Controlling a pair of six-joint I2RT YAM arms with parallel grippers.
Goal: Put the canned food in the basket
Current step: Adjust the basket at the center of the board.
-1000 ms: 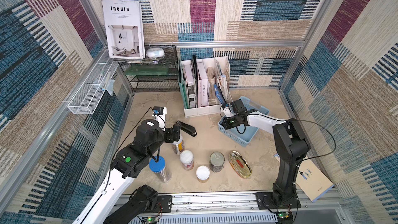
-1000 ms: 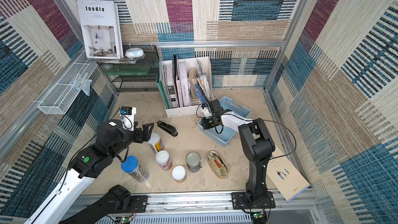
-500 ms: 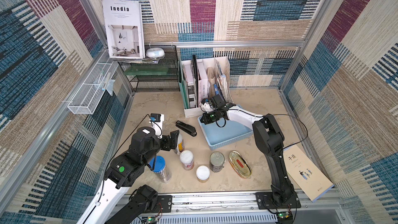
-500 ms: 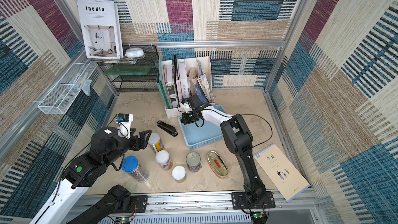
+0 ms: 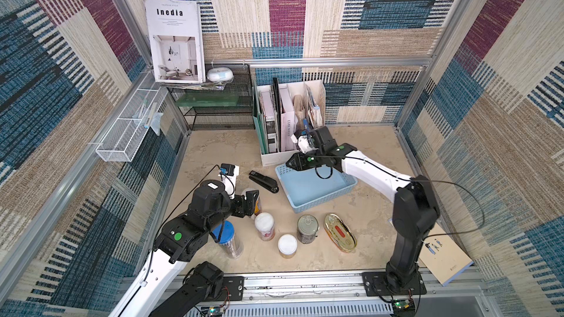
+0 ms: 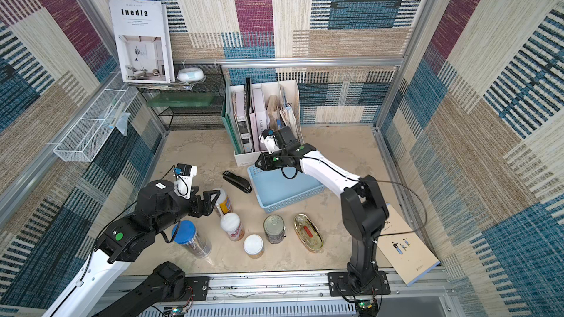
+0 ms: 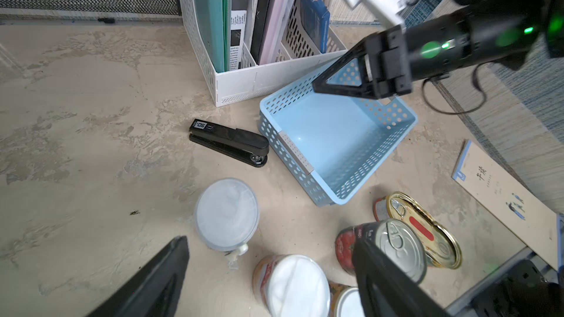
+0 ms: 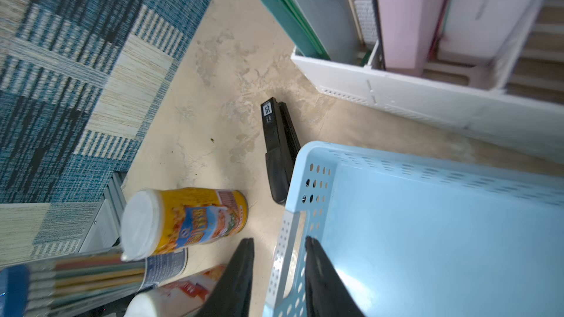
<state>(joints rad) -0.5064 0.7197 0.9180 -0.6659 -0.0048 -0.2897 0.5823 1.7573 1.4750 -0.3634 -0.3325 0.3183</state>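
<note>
On the beige mottled desk (image 5: 213, 154), the light blue rectangular plastic basket (image 5: 320, 205) with low perforated sides lies in front of the white file organiser (image 5: 277, 158), one corner just beside the black stapler (image 5: 264, 181). The right claw (image 8: 278, 240) stands over the basket's short wall on the stapler side with its jaws parted. In the right wrist view one of its fingers (image 8: 241, 269) is outside that wall with a gap between, and the other is inside; it grips nothing.

All five tins stand on the desk outside the basket. The tall yellow white-lidded can (image 6: 225, 205) is nearest the stapler. The left claw (image 7: 270, 242) hovers just beside it, jaws wide apart, holding nothing. Nearer the robot, along the basket's long side, are the second tall white-lidded can (image 6: 232, 225), the short white-lidded yellow can (image 6: 253, 245), the dark pull-tab can (image 6: 274, 228) and the flat oval gold tin (image 6: 308, 233). The clear blue-lidded tube of coloured pencils (image 6: 190, 239) stands partly behind the left arm.
</note>
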